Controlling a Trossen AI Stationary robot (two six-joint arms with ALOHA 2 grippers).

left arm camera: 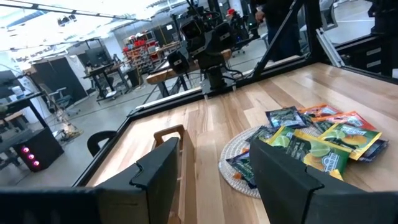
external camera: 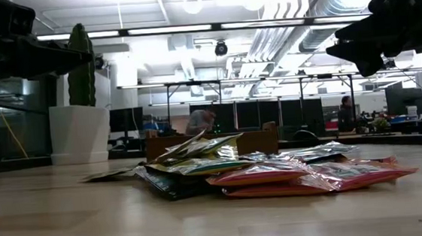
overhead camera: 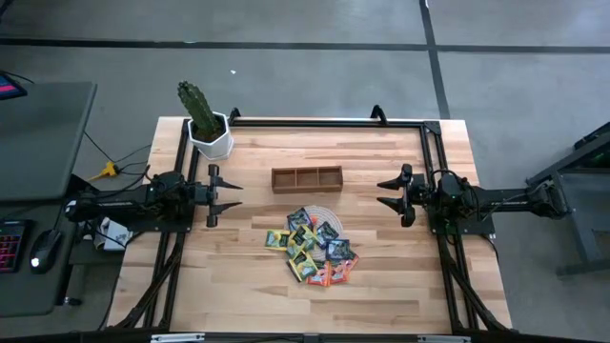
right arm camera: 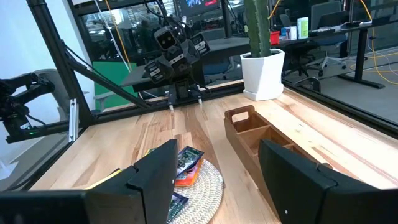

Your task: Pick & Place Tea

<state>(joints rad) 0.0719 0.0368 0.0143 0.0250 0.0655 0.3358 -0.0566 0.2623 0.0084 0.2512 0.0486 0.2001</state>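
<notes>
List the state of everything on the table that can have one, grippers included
Left gripper: open, empty, at the table's left side.
Right gripper: open, empty, at the table's right side.
Tea sachets: heaped loosely on and around the mat, none held.
Woven mat: flat, mostly covered.
Wooden tray: upright, its three compartments empty.
Potted cactus: upright.
</notes>
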